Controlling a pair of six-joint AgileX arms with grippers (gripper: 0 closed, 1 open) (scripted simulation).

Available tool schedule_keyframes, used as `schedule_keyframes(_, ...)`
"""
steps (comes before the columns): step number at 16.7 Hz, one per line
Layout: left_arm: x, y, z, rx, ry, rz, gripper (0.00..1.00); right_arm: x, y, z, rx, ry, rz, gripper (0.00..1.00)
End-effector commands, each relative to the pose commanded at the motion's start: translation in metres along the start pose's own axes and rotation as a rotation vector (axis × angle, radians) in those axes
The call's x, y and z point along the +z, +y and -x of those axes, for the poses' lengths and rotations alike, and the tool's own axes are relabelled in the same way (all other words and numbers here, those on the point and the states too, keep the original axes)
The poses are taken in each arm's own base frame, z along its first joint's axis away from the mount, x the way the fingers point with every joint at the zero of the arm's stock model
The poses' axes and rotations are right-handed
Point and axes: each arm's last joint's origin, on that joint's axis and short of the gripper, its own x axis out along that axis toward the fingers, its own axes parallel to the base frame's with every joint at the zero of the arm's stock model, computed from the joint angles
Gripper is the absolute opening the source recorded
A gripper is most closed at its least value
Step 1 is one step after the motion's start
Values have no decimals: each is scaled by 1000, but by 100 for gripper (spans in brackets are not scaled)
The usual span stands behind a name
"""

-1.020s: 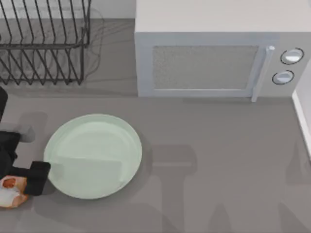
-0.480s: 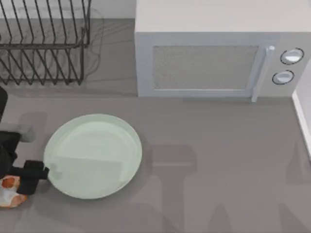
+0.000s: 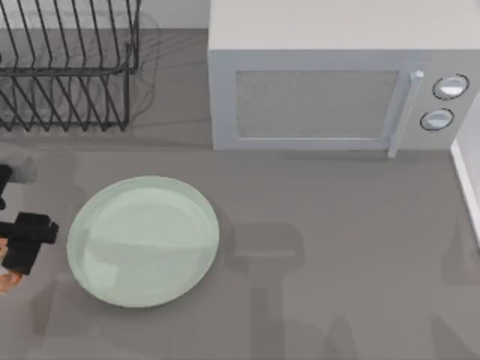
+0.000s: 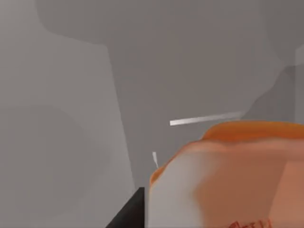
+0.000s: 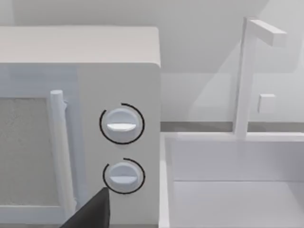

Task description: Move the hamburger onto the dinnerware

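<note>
The hamburger [image 3: 6, 280], an orange and white lump, peeks out at the top view's far left edge under my left gripper [image 3: 22, 253]. The left wrist view has the hamburger [image 4: 228, 175] very close, pressed against a dark finger [image 4: 128, 216], with the gripper shut on it and held above the grey table. The dinnerware [image 3: 142, 240], a large pale mint-green plate, lies just to the right of that gripper with nothing on it. A dark part of my right gripper [image 5: 89, 213] shows in front of the microwave's knobs.
A white microwave [image 3: 322, 90] stands at the back, right of centre. A black wire dish rack [image 3: 67, 67] fills the back left corner. A white basin [image 5: 228, 185] with an upright post sits beside the microwave at the right edge.
My left gripper has moved toward the back and further left with the hamburger, which has come up off the table. The plate has stayed put.
</note>
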Motion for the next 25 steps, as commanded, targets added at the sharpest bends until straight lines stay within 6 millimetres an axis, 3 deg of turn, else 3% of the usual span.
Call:
schedule_keyframes(4,-4,-1,29,3,-22,0,0,0,0,0,0,0,0,100)
schedule_keyframes(10,-3,-1,27,3,-16,6,0,0,0,0,0,0,0,100)
schedule_keyframes(14,12,-9,27,4,12,113,0,0,0,0,0,0,0,100)
schedule_keyframes(19,40,-32,23,23,51,442,0,0,0,0,0,0,0,100)
schedule_keyframes(25,68,-74,7,92,88,1046,0,0,0,0,0,0,0,100)
